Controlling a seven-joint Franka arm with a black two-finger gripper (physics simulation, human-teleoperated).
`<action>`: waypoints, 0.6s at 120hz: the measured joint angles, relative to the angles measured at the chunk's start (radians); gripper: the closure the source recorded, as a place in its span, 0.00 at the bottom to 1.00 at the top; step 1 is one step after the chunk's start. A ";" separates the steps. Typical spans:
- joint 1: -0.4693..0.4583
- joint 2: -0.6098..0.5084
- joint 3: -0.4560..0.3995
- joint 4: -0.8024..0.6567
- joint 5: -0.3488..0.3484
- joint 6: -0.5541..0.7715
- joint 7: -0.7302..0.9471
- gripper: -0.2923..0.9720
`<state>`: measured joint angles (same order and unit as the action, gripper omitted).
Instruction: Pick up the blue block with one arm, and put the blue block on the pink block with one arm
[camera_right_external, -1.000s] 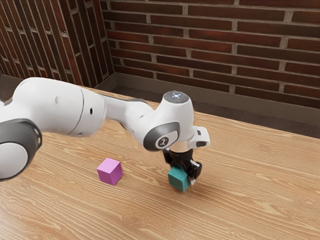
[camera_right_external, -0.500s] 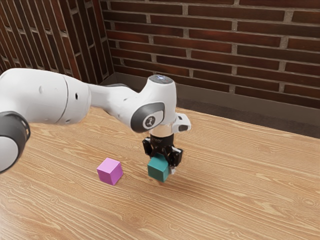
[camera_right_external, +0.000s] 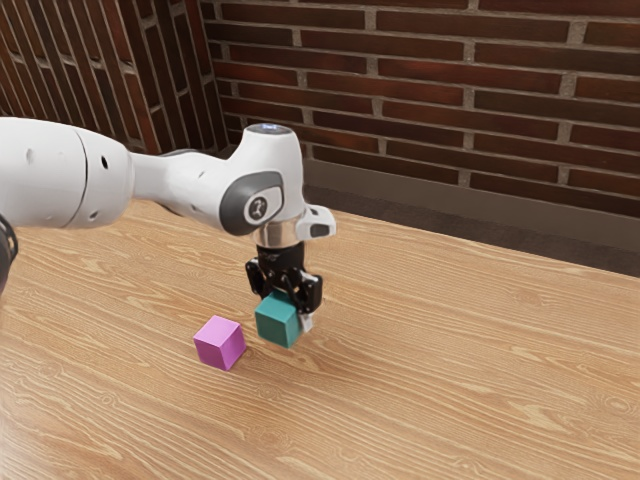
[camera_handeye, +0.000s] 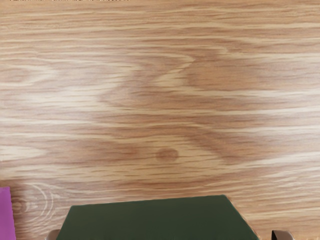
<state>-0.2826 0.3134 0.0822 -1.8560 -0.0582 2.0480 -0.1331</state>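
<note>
Here, the exterior view gives the arm (camera_right_external: 150, 185) reaching in from that view's left, its hand pointed straight down, the gripper (camera_right_external: 286, 300) clamped narrowly on the blue block (camera_right_external: 276, 322) near the middle of the table (camera_right_external: 480, 360), just beside the pink block (camera_right_external: 220, 342) but apart from it. Being a cube, it has no long axis; one vertical edge is turned toward that camera. In the wrist view the blue block (camera_handeye: 155, 220) is seen dark under the hand, a sliver of the pink block (camera_handeye: 4, 212) beside it.
</note>
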 joint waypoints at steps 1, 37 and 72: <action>0.002 -0.001 0.000 -0.001 0.000 0.000 0.004 0.51; 0.075 -0.039 0.000 -0.035 -0.005 -0.006 0.158 0.52; 0.095 -0.090 0.043 -0.104 -0.004 -0.006 0.280 0.51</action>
<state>-0.1872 0.2232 0.1253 -1.9604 -0.0623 2.0416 0.1469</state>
